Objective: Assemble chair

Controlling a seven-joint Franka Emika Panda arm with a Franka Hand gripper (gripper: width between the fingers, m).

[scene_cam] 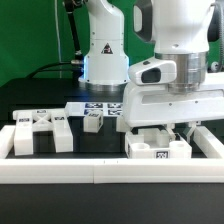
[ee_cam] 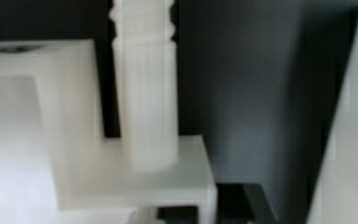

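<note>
My gripper (scene_cam: 176,134) hangs low over a chunky white chair part (scene_cam: 158,148) with a marker tag, at the exterior view's right, just behind the border rail. I cannot tell how the jaws stand. In the wrist view a ridged white post (ee_cam: 142,80) stands upright very close, its foot in a white block (ee_cam: 158,175), with a larger white block (ee_cam: 37,120) beside it. A white strip (ee_cam: 357,110) runs along the other side; I cannot tell whether it is a finger. More chair parts (scene_cam: 40,128) lie at the exterior view's left.
The long low white border rail (scene_cam: 100,170) runs across the front. Two small tagged white pieces (scene_cam: 95,122) lie mid-table. The marker board (scene_cam: 100,107) lies behind them. The robot's base (scene_cam: 103,50) stands at the back, with a green backdrop.
</note>
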